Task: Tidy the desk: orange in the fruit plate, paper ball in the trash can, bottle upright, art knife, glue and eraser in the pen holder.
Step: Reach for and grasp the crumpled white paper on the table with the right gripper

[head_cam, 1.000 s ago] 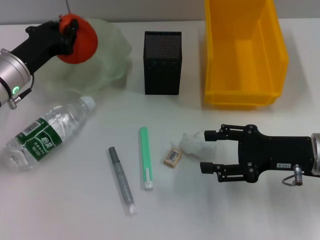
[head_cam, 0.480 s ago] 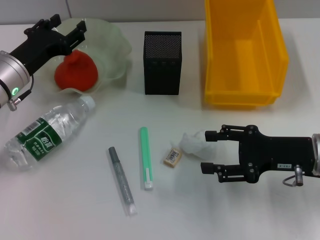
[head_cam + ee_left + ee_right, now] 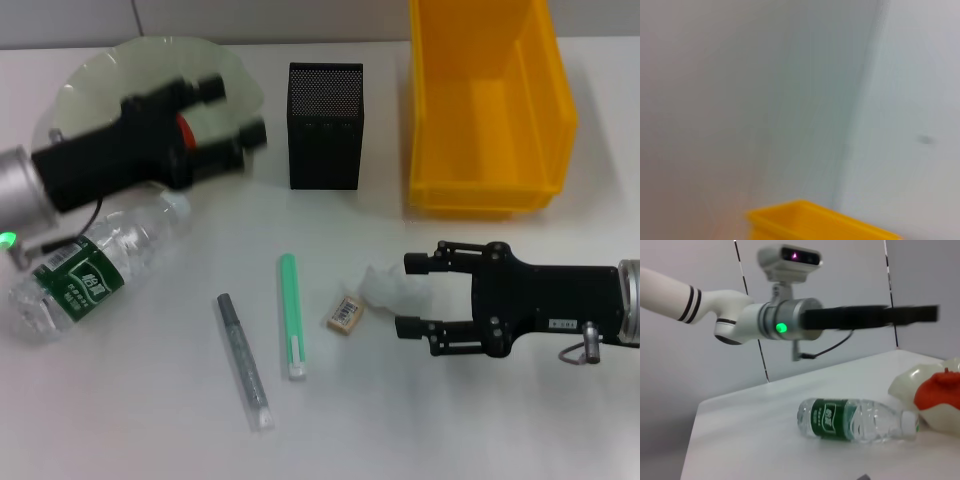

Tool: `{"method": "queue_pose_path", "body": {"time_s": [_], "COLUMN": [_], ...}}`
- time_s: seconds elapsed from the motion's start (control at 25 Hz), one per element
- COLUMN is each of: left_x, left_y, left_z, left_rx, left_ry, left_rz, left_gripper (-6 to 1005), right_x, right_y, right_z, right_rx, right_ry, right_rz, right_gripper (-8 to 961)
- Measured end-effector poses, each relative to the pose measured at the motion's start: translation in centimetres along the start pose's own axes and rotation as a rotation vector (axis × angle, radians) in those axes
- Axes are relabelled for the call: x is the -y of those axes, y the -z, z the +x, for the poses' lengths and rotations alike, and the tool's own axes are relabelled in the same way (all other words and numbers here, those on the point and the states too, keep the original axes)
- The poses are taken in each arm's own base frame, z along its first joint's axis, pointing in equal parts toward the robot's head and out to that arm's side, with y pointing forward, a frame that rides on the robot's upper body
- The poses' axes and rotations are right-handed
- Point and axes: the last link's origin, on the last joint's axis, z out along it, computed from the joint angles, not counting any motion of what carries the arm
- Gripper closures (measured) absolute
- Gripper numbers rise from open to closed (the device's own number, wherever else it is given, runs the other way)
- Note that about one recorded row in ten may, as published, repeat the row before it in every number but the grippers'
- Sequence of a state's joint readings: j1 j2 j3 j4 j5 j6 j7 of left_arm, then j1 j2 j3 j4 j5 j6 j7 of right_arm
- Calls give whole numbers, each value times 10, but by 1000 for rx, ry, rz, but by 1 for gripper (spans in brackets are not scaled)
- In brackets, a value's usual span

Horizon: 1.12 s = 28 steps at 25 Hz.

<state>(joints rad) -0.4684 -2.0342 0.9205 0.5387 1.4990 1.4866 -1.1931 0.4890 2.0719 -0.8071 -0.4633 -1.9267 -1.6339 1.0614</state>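
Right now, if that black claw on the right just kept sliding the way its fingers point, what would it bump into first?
Most likely the paper ball. The right gripper is open, low over the desk, and the ball lies at its fingertips. Beyond it is the eraser. Its height is hard to judge from above.

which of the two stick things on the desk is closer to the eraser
The green stick, lying just beside the eraser. The grey stick lies farther off, on the green one's far side, toward the bottle.
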Motion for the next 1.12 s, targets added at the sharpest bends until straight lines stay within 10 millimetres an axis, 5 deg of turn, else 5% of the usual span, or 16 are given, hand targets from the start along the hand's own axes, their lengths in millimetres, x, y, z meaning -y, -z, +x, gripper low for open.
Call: {"method": "queue_pose_path", "body": {"time_s": [0.12, 0.2, 0.4, 0.48, 0.88, 1.12], "left_x": [-7, -23, -25, -37, -45, -45], "left_y": [8, 30, 35, 55, 61, 61], "left_z": [-2, -13, -17, -37, -46, -47], "left_rx": [20, 86, 98, 134, 133, 132], "left_ry": [1, 20, 23, -16, -57, -54], "left_rz": [-50, -153, -166, -161, -162, -155], "left_gripper": [144, 144, 144, 144, 145, 145], "right_x": [1, 5, 10, 13, 28, 45], "right_y": [1, 4, 5, 5, 8, -10], "right_z": [-3, -11, -18, -26, -90, -127], "right_rx": [19, 33, 26, 19, -262, -490], "right_ry": [-3, -22, -34, -39, -14, 45], "right_rz": [7, 1, -9, -22, -141, -113], "right_gripper": [192, 192, 192, 192, 192, 193]}}
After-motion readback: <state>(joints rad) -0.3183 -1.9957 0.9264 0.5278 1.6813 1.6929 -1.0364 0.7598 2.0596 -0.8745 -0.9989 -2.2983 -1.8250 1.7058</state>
